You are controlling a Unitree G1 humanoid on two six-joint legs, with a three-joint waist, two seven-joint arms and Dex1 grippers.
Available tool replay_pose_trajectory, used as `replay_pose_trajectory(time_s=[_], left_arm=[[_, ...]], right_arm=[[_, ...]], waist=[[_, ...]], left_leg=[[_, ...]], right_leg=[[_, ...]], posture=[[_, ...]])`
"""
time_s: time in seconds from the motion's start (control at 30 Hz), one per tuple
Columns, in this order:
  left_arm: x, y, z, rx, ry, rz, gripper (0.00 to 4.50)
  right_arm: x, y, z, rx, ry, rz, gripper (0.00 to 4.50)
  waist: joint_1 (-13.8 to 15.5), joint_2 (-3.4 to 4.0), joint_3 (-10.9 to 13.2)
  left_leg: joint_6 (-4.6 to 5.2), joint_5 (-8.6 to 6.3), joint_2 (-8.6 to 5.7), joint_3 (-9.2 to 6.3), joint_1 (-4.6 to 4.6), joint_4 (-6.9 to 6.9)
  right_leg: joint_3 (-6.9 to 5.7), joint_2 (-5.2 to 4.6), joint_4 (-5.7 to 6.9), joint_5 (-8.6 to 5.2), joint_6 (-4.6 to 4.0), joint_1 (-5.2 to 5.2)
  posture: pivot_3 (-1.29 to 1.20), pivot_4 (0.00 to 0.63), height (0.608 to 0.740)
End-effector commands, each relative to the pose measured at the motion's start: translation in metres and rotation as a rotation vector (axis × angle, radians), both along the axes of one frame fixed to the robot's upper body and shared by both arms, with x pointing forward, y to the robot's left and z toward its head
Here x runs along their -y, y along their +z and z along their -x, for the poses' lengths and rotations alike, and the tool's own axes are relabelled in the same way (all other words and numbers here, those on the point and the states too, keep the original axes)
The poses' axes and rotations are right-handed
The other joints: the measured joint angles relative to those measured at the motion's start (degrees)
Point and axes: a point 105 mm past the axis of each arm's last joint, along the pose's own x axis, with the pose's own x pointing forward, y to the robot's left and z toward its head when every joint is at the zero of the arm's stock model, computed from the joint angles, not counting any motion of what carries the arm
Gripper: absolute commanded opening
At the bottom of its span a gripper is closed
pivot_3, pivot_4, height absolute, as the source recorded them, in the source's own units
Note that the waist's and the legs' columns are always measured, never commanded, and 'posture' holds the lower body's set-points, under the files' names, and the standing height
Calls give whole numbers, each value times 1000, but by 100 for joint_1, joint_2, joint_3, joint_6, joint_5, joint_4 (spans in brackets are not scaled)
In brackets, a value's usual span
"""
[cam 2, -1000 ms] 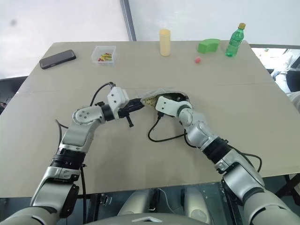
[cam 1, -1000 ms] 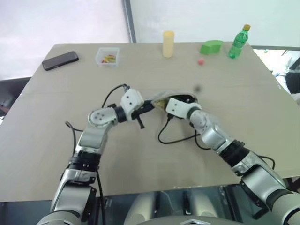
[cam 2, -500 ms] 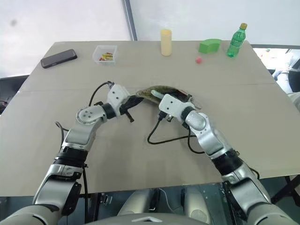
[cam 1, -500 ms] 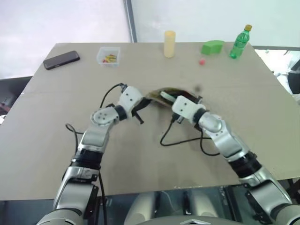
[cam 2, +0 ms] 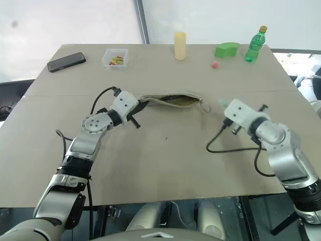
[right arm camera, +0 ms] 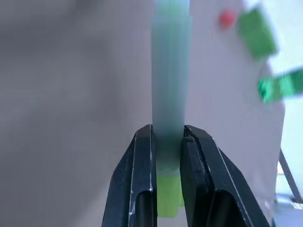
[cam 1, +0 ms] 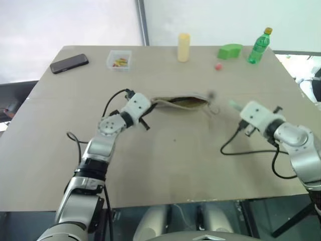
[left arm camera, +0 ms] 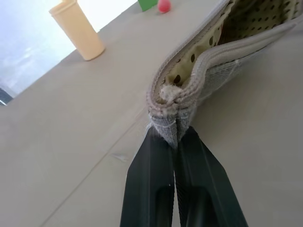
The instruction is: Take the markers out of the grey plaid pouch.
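The grey plaid pouch [cam 1: 181,102] is held upright near the table's middle, its mouth open on a dotted yellow lining [left arm camera: 236,23]. My left gripper [left arm camera: 173,135] is shut on the pouch's left end, and I also see that gripper [cam 2: 139,104] from the head. My right gripper [right arm camera: 168,135] is shut on one of the markers [right arm camera: 169,80], lime green with a paler front part that sticks out past the fingertips. That gripper [cam 1: 239,107] hovers to the right of the pouch, clear of it. I cannot see into the rest of the pouch.
Along the far edge stand a black phone [cam 1: 69,64], a clear box [cam 1: 119,59] with small items, a yellow cylinder [cam 1: 183,47], a green block [cam 1: 229,50], a red ball [cam 1: 218,66] and a green bottle [cam 1: 261,45]. Black cables [cam 1: 246,150] trail from both wrists.
My right gripper has come out of the pouch's mouth with the marker and swung far right. The pouch has settled straighter. The left gripper keeps its hold.
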Motion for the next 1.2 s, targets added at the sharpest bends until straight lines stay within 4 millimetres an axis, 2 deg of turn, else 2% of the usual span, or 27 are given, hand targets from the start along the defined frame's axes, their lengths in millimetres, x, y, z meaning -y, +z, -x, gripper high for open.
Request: replay_pose_trajectory(time_s=[0.03,0.2,0.27,0.3,0.37,0.47,0.5,0.57,0.63,0.7,0.73,0.8,0.9,1.0,1.1,1.2], left_arm=[[-2,9,3,66,-10,-40,0],[-3,8,7,70,-8,-38,0],[-4,7,8,67,-4,-32,0],[-4,6,9,63,-1,-26,0],[-6,5,11,56,5,-15,0],[-6,5,13,46,4,0,0],[-6,5,13,34,1,18,0],[-4,6,13,12,-8,53,0],[-3,7,14,-1,-16,69,0],[1,10,14,-15,-42,90,0],[2,12,14,-19,-54,98,0],[5,15,14,-28,-79,106,0],[9,18,17,-34,-113,113,0],[11,19,21,-41,-141,115,0],[12,17,27,-42,-165,105,0],[12,15,31,-46,-173,104,0]], right_arm=[[17,-21,-6,-59,-47,135,207],[18,-29,-6,-158,-79,117,207],[15,-32,-4,-188,-76,98,1214],[14,-34,-3,-198,-80,79,1480],[13,-31,-1,-189,-94,37,2409],[6,-14,2,-128,-121,-123,3724],[-8,0,6,-102,-73,-239,4099],[-39,28,16,-83,17,-489,4099],[-57,43,21,-86,75,-620,4099],[-95,60,20,-97,183,-777,4099],[-110,65,19,-105,223,-827,3518],[-135,68,13,-116,265,-886,2817],[-154,64,-1,-121,250,-940,1375],[-167,62,-18,-127,226,-1008,1375],[-171,58,-35,-121,185,-1024,1375],[-174,54,-43,-127,168,-1036,1375]], waist=[[-17,1,0],[16,-7,-4],[53,-7,-5],[67,-7,-5],[78,-9,-6],[82,-10,-6],[81,-9,-6],[56,-9,-6],[21,8,4],[-5,8,5],[-14,9,6],[-21,4,2],[12,5,3],[1,6,4],[-45,8,5],[-71,9,5]], left_leg=[[0,0,0,0,1,0],[10,-6,-1,-6,4,11],[15,-10,-1,-12,4,12],[15,-10,-1,-13,4,12],[15,-10,-1,-17,4,12],[13,-10,1,-28,3,10],[13,-10,2,-29,2,8],[13,-10,4,-32,-2,5],[14,-11,12,-29,-2,4],[14,-11,11,-29,-1,7],[15,-11,10,-27,3,9],[15,-11,9,-30,6,9],[12,-9,6,-40,0,8],[-9,4,-8,-30,-4,5],[-9,4,-13,-19,-5,3],[-10,5,-10,-20,-3,-2]], right_leg=[[4,0,1,0,0,0],[-2,-2,-5,0,1,13],[-8,-2,-10,1,1,18],[-8,-2,-11,1,1,18],[-13,-1,-11,1,0,19],[-23,0,-15,0,0,21],[-24,1,-16,0,0,21],[-26,3,-19,0,0,19],[-20,8,-13,0,0,18],[-24,6,-11,1,0,18],[-22,7,-10,2,-2,19],[-25,7,-9,6,-7,19],[-36,5,-12,6,-9,19],[-31,-1,-15,6,-9,12],[-29,-2,-13,6,-9,4],[-31,1,-11,6,-9,2]], posture=[[0,150,740],[0,150,740],[0,150,740],[0,150,740],[0,150,740],[0,150,740],[0,150,740],[0,150,740],[0,150,740],[0,150,740],[0,150,740],[0,150,740],[0,150,740],[0,150,740],[0,150,740],[0,150,740]])
